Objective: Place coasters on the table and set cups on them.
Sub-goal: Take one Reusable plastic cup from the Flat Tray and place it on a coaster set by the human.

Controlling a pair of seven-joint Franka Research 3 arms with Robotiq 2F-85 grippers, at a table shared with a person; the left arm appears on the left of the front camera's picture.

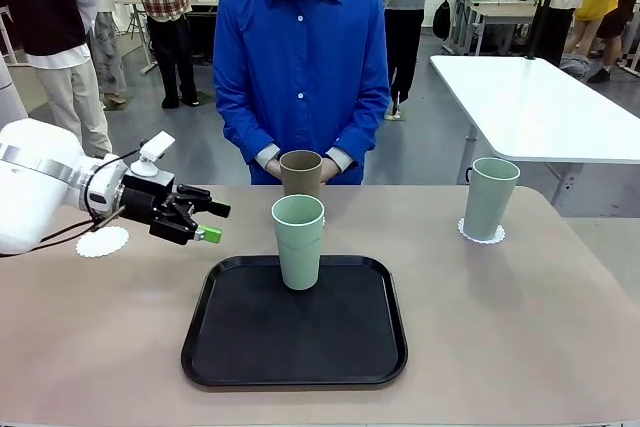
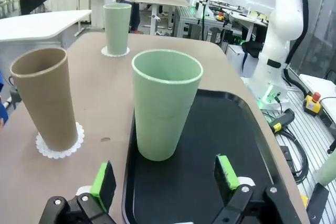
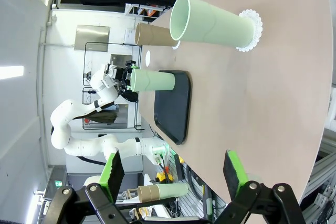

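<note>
beige table (image 1: 560, 327) stretches between the robot and a person in a blue shirt (image 1: 300, 57), who stands at the far edge with hands clasped. on it sits a black tray (image 1: 240, 357) carrying 1 mint cup (image 1: 298, 241), not on any coaster. 2 cups look already served: the tan cup (image 1: 300, 173) stands on a doily (image 2: 79, 139) just beyond the tray near the person, and a second mint cup (image 1: 489, 197) stands on its coaster (image 1: 481, 236) toward the right end of the table.

1 bare coaster (image 1: 102, 241) lies on the table at the left, partly behind the left arm. the left gripper (image 1: 205, 219) hovers above the table just left of the tray, pointed at the tray cup; its green pads (image 2: 103, 178) stand wide apart with nothing between them, and in the left wrist view the cup sits framed between them but farther off. the right gripper (image 3: 173, 174) also hangs wide and empty, well back from the right-hand cup.

judging by this, the step in hand is fetching the last cup. the next move calls for advancing until the fingers flank the cup's lower body, closing gently on the tapered wall, lifting it clear of the tray rim, then carrying it left onto the free coaster and centring it there.
</note>
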